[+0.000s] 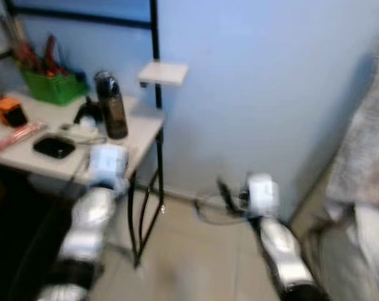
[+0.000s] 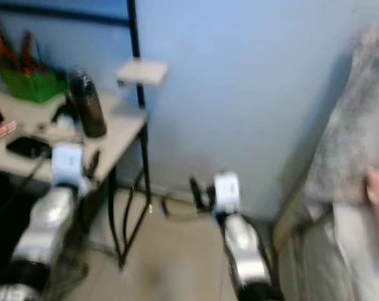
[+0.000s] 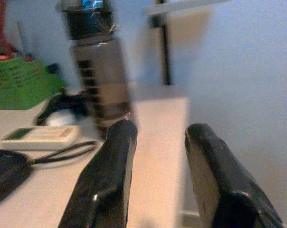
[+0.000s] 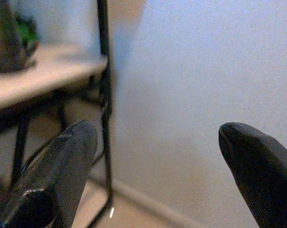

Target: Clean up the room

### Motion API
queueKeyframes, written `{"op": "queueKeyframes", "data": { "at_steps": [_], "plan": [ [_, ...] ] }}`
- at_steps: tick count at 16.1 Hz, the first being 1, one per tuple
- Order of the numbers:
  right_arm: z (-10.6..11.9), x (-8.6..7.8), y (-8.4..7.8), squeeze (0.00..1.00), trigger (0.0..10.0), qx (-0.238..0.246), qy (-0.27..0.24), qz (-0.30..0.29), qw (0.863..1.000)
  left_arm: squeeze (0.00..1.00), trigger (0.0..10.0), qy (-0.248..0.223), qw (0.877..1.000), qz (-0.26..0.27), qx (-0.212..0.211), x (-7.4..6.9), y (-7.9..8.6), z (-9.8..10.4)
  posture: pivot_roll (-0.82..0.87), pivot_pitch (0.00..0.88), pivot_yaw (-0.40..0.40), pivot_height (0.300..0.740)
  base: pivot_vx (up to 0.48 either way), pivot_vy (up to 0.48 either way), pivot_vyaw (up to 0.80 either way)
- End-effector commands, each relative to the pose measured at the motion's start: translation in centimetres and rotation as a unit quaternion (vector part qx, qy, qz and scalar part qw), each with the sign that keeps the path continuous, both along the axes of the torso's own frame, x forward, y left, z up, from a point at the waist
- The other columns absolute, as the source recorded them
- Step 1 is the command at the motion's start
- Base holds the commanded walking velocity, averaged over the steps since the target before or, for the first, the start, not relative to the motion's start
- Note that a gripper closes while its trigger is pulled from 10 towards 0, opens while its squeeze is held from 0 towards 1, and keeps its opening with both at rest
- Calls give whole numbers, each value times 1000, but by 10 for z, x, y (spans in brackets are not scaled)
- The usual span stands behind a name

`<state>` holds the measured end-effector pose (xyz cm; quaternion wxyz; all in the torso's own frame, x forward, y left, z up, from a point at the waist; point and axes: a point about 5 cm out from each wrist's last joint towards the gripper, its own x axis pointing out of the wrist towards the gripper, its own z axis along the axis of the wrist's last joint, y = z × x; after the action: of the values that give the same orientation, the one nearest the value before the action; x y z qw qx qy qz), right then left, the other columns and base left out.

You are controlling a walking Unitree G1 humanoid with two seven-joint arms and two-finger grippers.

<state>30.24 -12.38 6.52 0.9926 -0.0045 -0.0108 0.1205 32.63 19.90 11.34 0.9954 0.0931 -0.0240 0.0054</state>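
The left gripper (image 3: 155, 175) is raised at the near edge of the desk (image 1: 142, 135), its two black fingers (image 3: 108, 175) parted with a moderate gap and nothing between them; they point across the desktop towards the dark water bottle (image 1: 112, 105). That bottle stands upright on the desk near its right-hand corner, a little ahead of the fingers and apart from them. Beside the bottle's base, farther from the corner, lie a small white device (image 3: 39, 137) with a cable and a black mouse-like item (image 1: 87, 113). Farther along the desk from the bottle are a flat black object (image 1: 54, 147), a pink item (image 1: 19, 135) and a small orange and black box (image 1: 9, 110). A green basket (image 1: 54, 86) holding red-handled things sits at the back of the desk against the blue wall (image 1: 265, 81).

The right gripper (image 4: 155, 156) hangs beyond the desk's corner, over the tiled floor (image 1: 189, 251), fingers spread wide and empty, facing the wall and the black desk leg (image 4: 105, 95). A small white shelf (image 1: 164, 73) juts from the black upright above the desk's corner. A cable (image 1: 208, 207) loops in the air at the right gripper, and grey fabric (image 1: 365, 157) hangs well away from the desk, at the right edge of the head views.
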Motion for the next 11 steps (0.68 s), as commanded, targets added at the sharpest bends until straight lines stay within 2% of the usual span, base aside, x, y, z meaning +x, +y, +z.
{"op": "queueKeyframes", "data": {
  "at_steps": [1,2,3,4,5,6,7,9,11],
  "plan": [
    [14,4,-18,0,10000,1,-37,-43,998,0,10000,-10,998,55,-22,-3,4,0,217,0,10,740,480,0,0],
    [16,-4,-24,0,10000,3,-46,-47,998,0,10000,8,995,78,-56,-11,5,-6,215,0,10,740,0,0,0],
    [7,-21,-34,0,10000,-5,-31,-45,998,0,10000,34,994,56,-91,-25,-8,-11,217,0,7,740,0,0,0],
    [-8,-43,-43,0,10000,-15,1,-34,999,0,10000,35,988,-53,-140,-46,-46,-6,218,0,5,740,0,0,0],
    [-17,-56,-53,0,10000,-31,26,-24,999,0,10000,-17,987,-111,-113,-61,-63,7,213,0,-3,740,0,0,0],
    [-16,-61,-61,0,10000,-28,36,-34,998,0,10000,-18,990,-100,-101,-62,-62,7,213,0,-8,740,0,0,0],
    [-14,-69,-64,0,10000,-29,40,-35,998,0,10000,-19,991,-73,-108,-61,-55,10,210,0,-12,740,0,0,0],
    [-13,-79,-64,0,10000,-35,50,-33,998,0,10000,-18,991,-75,-112,-65,-54,14,208,0,-24,740,0,0,0],
    [-15,-72,-57,0,10000,-26,64,-28,997,0,10000,-9,991,-70,-118,-60,-52,10,213,0,-30,740,0,0,0]
  ]
}}
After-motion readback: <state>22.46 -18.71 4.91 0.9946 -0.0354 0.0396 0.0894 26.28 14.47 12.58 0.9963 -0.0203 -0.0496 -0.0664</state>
